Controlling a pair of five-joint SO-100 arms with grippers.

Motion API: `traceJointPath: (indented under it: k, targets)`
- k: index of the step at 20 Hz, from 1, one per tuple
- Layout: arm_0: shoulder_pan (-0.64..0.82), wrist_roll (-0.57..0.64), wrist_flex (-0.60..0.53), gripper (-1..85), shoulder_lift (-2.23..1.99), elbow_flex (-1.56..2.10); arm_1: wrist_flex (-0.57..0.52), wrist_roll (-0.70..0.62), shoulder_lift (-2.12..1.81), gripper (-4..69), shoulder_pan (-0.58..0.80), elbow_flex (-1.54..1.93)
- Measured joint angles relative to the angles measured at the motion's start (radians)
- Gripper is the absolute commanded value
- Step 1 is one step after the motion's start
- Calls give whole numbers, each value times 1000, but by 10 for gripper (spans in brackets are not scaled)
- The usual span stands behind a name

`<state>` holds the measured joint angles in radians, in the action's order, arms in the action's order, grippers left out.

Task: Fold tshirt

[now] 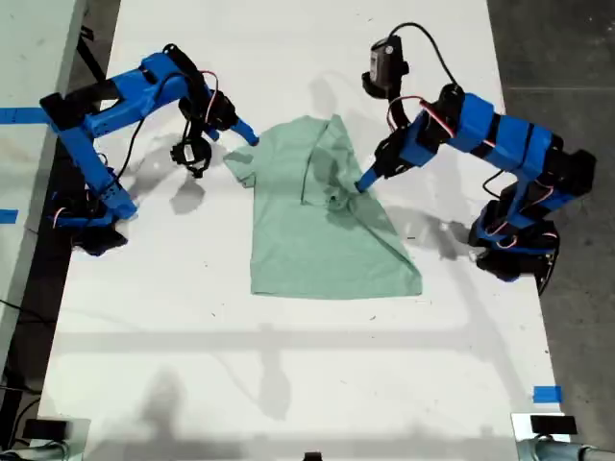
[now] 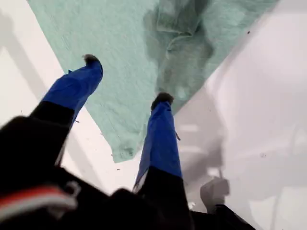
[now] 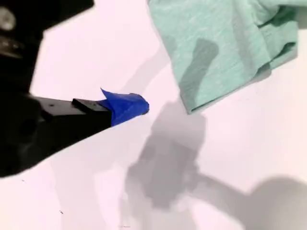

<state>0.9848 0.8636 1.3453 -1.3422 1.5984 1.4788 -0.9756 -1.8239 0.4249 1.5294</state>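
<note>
The pale mint-green tshirt [image 1: 307, 240] lies flat on the white table [image 1: 288, 384], with one side folded in and bunched near its middle [image 1: 332, 192]. The arm at the exterior view's right carries my first gripper [image 1: 363, 182]. It is open, and its two blue fingers [image 2: 163, 103] straddle bare cloth beside the bunched fold [image 2: 180, 28] without holding anything. The arm at the exterior view's left carries my second gripper [image 1: 248, 137]. It hovers over the table just off a sleeve corner [image 3: 192, 103]. It is open, with one blue tip [image 3: 127, 106] in view, apart from the cloth.
Both arm bases stand at the table's sides in the exterior view [image 1: 91, 221] [image 1: 514, 250]. A blue tape mark [image 1: 546, 394] sits near the front right of the exterior view. Dark floor [image 1: 567, 58] lies beyond the table's right edge there.
</note>
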Motion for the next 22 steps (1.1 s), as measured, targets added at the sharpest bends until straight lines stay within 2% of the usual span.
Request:
traceJointPath:
  k: [5,6,7,8,14,19,22]
  targets:
    - [3,-9,-2,341,295,-163,-20,23,-124,253,-8,107]
    - [2,-18,2,297,319,-169,-29,29,-158,253,-8,140]
    - [-5,-29,6,178,331,-173,-38,34,-195,254,-8,176]
    - [-11,-35,11,1,334,-183,-52,37,-230,255,-8,207]
    - [-32,-74,25,1,268,-184,-89,63,-411,257,-3,382]
    - [-9,-110,120,1,103,-206,-94,72,-480,257,12,430]
    - [-67,-137,170,1,118,-402,-94,72,-485,255,12,443]
